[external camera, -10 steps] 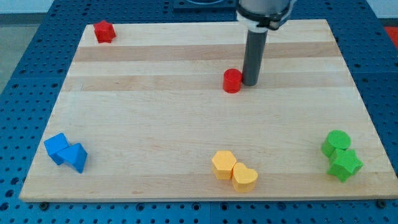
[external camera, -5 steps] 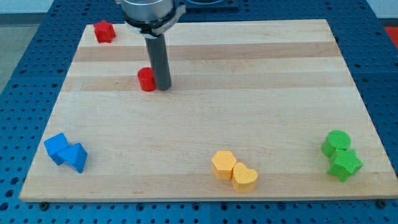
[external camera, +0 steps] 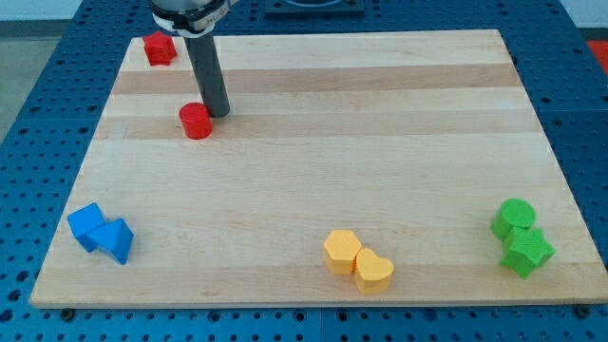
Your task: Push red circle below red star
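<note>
A lab or test bench: a pale wooden surface (external camera: pixel 313 180) rests on a blue perforated metal plate (external camera: pixel 38 104) with regular holes.

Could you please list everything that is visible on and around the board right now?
Red star: one, red, top left corner of the board.
Red circle: one, red, below and slightly right of the star.
Blue blocks: two, blue, touching, bottom left; shapes unclear.
Yellow blocks: two, yellow, touching, bottom middle; the right one looks like a heart.
Green blocks: two, green, touching, bottom right; a circle above a star.
Board: one, light wood, fills most of the view.
Table: one, blue with holes, around the board.
My tip: one, dark rod end, against the red circle's upper right side.
</note>
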Motion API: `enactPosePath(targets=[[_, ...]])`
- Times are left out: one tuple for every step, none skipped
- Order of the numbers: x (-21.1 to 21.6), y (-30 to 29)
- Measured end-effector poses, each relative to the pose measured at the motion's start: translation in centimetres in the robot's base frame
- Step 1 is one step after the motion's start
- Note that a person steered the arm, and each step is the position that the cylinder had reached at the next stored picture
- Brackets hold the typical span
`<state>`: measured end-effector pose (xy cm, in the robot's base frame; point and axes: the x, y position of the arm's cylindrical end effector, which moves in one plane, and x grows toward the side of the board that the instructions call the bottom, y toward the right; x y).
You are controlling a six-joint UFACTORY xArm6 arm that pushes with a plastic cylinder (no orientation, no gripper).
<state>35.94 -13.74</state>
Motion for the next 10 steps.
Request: enactPosePath(targets=[[1.6, 0.0], [2.0, -1.1], [2.9, -0.9], [4.5, -0.5], [4.6, -0.7], [4.6, -2.1], [4.6, -4.3], [4.6, -5.8], [4.5, -7.6], [4.5, -7.1]])
